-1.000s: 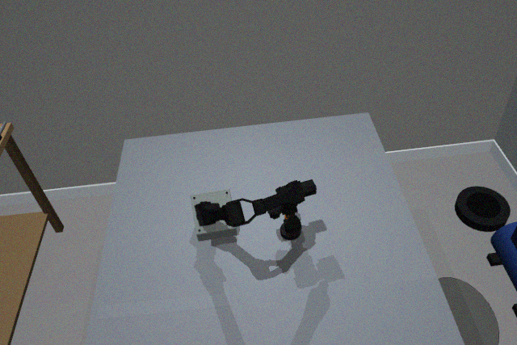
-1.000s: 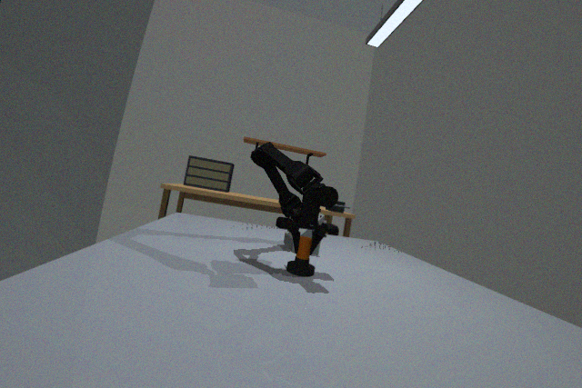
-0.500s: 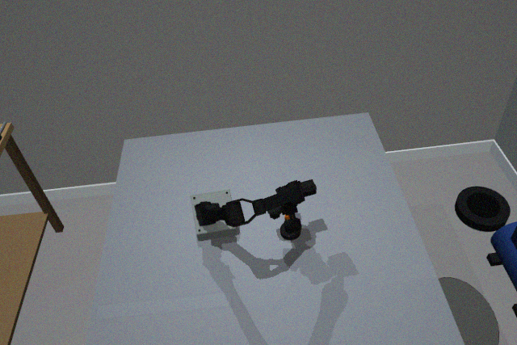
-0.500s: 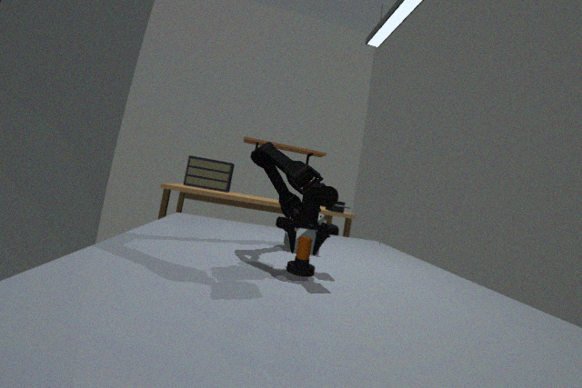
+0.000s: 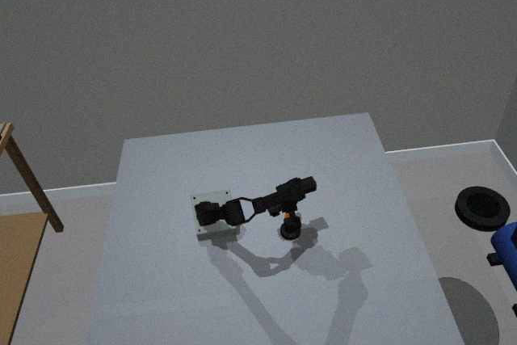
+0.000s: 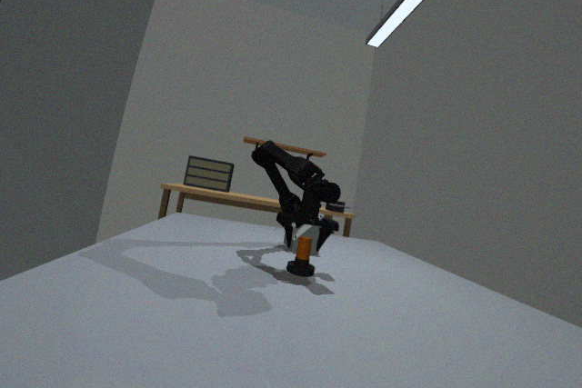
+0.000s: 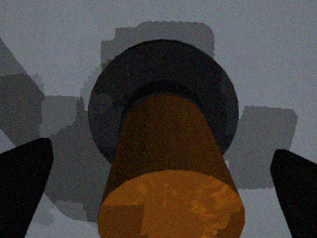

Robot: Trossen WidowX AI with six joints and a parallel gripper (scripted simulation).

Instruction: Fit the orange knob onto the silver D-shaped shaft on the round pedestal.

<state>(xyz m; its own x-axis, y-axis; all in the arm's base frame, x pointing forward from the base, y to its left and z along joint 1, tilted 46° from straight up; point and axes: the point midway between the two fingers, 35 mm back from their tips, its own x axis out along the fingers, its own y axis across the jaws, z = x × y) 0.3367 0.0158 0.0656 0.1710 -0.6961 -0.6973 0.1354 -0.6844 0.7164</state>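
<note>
The orange knob (image 5: pixel 287 215) (image 6: pixel 304 248) (image 7: pixel 168 134) stands upright on the black round pedestal (image 5: pixel 289 234) (image 6: pixel 300 271) (image 7: pixel 163 61). Its lower end meets the pedestal's narrower raised collar, with no gap visible in the exterior view. The silver shaft, the hole and the flat sides are hidden. My gripper (image 6: pixel 304 250) (image 7: pixel 164 157) is open. Its two black fingers stand one on each side of the knob, with space between each finger and the knob in the wrist view. In the top view the arm partly covers the knob, and the fingertips are hard to make out.
The arm's light base plate (image 5: pixel 213 230) lies behind the pedestal as seen from the exterior view. Shadows of the arm fall across the pale table (image 5: pixel 166 283) (image 6: pixel 187 341). A wooden bench (image 6: pixel 254 200) stands beyond the table.
</note>
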